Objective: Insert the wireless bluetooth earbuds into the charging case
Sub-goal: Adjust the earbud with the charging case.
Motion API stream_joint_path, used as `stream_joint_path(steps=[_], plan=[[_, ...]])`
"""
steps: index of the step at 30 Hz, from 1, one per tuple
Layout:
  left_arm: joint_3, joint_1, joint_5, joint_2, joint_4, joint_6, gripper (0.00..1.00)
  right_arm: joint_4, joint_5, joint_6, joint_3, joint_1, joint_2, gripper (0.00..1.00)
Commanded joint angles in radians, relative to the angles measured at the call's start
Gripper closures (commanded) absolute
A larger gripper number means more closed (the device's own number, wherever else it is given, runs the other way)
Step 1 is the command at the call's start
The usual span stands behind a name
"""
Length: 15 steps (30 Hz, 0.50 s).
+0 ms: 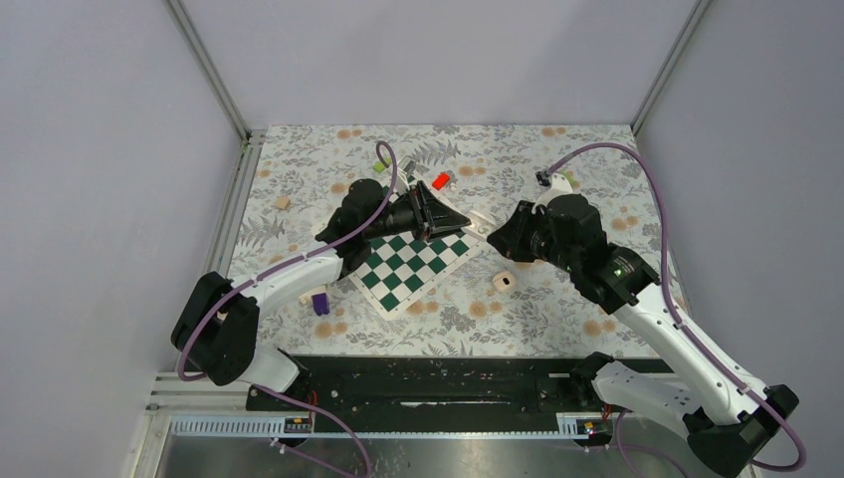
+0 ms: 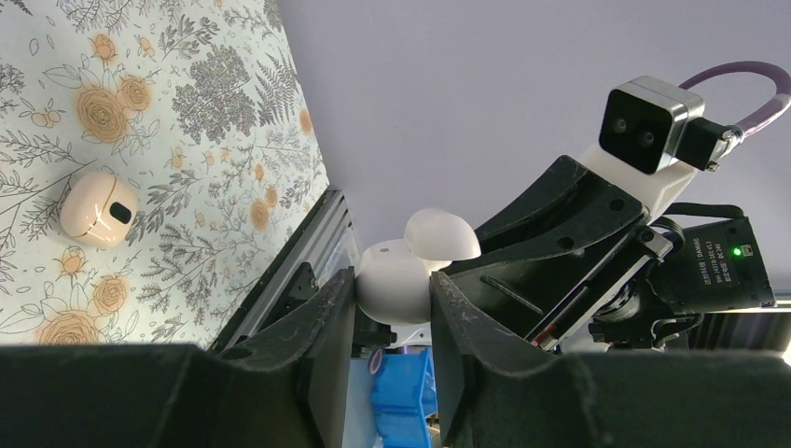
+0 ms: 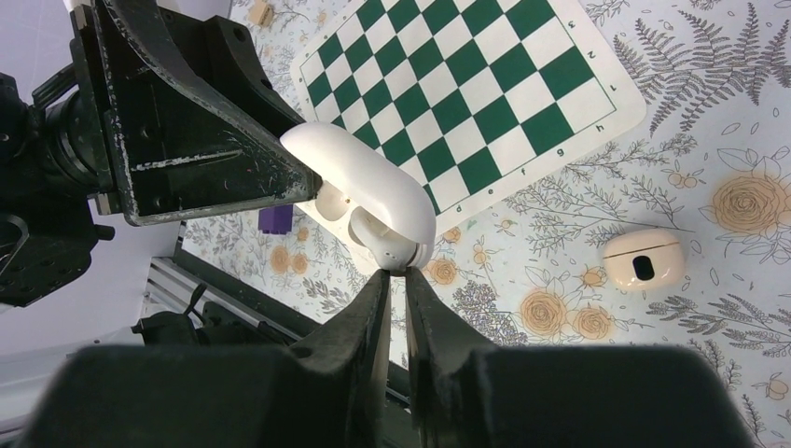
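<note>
Treat this as a likely insertion of the white earbud (image 3: 359, 182) into the charging case.

Note left hand (image 2: 393, 297) pinching the rounded body of the open charging case, held above the bench (image 1: 557, 299). Note right hand (image 3: 395, 280) nearly pressed together, holding an earbud at the case's well.

Seat the earbud squarely and avoid twisting. Expect slip from the smooth plastic. Release the right hand only after the earbud looks secure.

Locate the other, closed case (image 3: 642, 259) lying on the bench, dark spot showing. Find it off the chessboard (image 3: 466, 93), apart from both hands, on the near side of the right hand.
</note>
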<state>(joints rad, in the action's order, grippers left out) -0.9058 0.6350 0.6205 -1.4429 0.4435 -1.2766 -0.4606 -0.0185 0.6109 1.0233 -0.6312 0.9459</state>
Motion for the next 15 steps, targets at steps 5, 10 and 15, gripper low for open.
stream_joint_path(steps=[5,10,15], plan=[[0.001,0.003,0.028,0.036,0.109,-0.008,1.00,0.013,0.014,0.001,0.003,-0.010,-0.021,0.80],[0.002,0.002,0.022,0.043,0.088,0.011,1.00,-0.046,0.047,-0.041,0.052,-0.009,-0.043,0.72],[-0.004,0.002,0.012,0.050,0.056,0.038,1.00,-0.062,0.033,-0.063,0.095,-0.010,-0.040,0.70]])
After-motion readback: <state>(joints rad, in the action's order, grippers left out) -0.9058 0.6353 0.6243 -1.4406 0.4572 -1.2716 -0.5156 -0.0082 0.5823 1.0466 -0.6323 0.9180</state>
